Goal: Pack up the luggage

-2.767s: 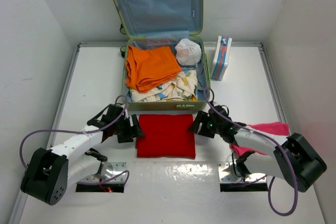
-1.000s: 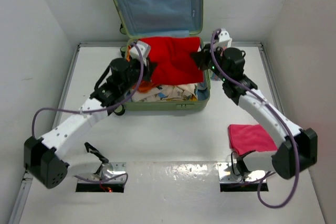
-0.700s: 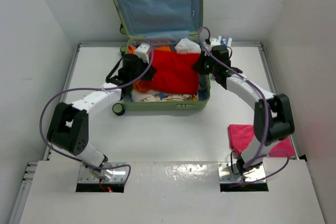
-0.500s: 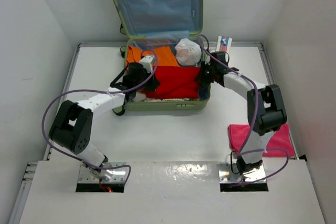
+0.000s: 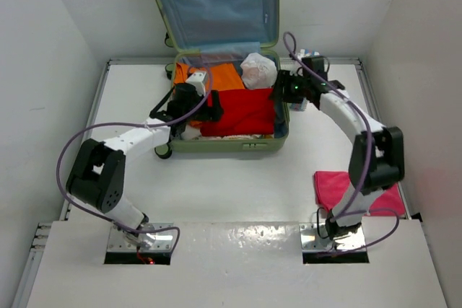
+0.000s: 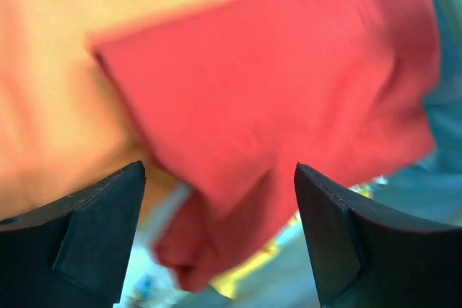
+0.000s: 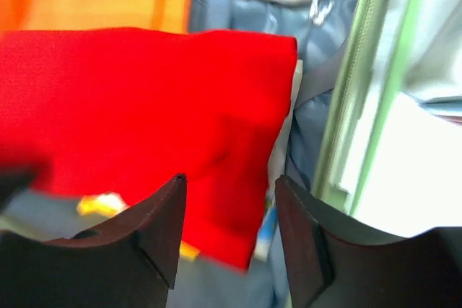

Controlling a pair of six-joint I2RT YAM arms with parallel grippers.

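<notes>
The left gripper's (image 6: 218,178) fingers stood wide apart and the right gripper's (image 7: 229,182) partly apart, both empty, at nine and three o'clock of a folded red cloth (image 5: 242,111). The cloth lay flat in the open light-green luggage (image 5: 224,146) at the table's twelve o'clock, probably so it would stack neatly beside the orange garment (image 5: 216,77).

White table (image 5: 231,196) enclosed by 3 plain white walls (image 5: 50,34).
</notes>
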